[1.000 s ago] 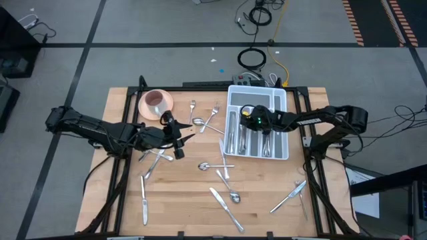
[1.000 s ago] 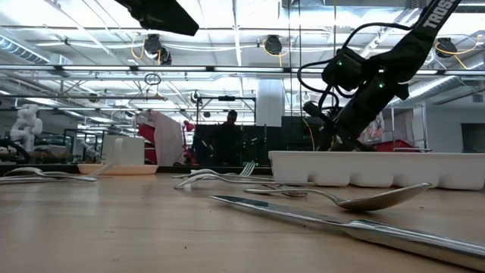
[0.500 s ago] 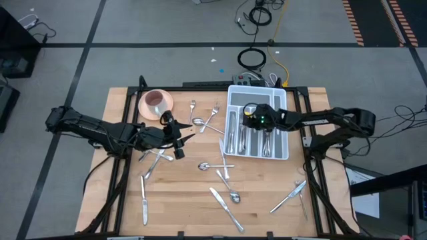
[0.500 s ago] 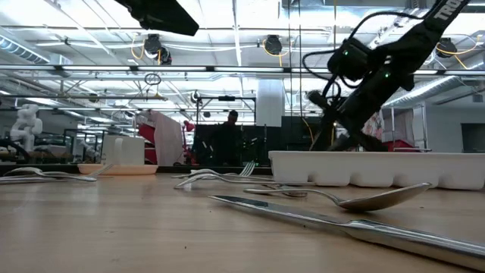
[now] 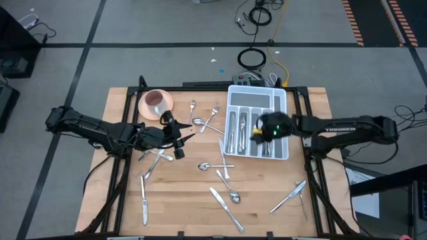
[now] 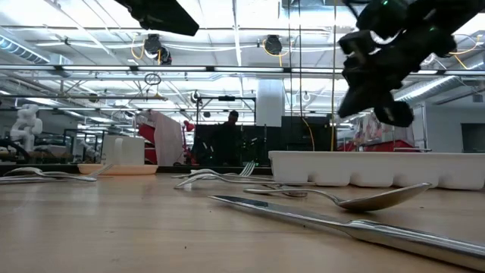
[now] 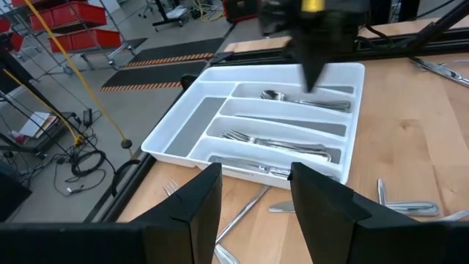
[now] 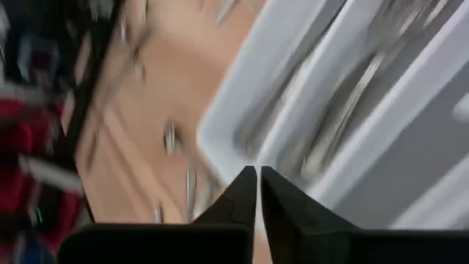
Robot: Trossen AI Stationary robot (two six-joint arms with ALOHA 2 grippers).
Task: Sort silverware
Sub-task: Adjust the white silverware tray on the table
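**A:** So where are we in the sort? Our right gripper (image 5: 257,133) sits above the white tray (image 5: 281,100), fingers pressed together with nothing between them (the right wrist view shows the two tips nearly touching). We'd call it the gap between pieces: nothing in hand.

**B:** Agreed. The silverware (image 5: 225,189) is split. Some already lies in the tray's slots, forks and spoons lined up in the left wrist view, but plenty is loose on the wooden table (image 5: 180,213): a cluster near the cup on the pink plate (image 5: 155,101), a few pieces in the middle, a knife (image 5: 143,200) toward the left front corner, and more at the right front.

**A:** And our left gripper (image 5: 179,137) hovers over the table's left half, just beside the crossed pieces there, fingers spread and holding nothing.

**B:** Next move, we reckon: the right arm swings out to a loose piece and has to open first.

**A:** What we can't make out: the right wrist view is smeared, so which slot sits under the tips is anybody's guess.
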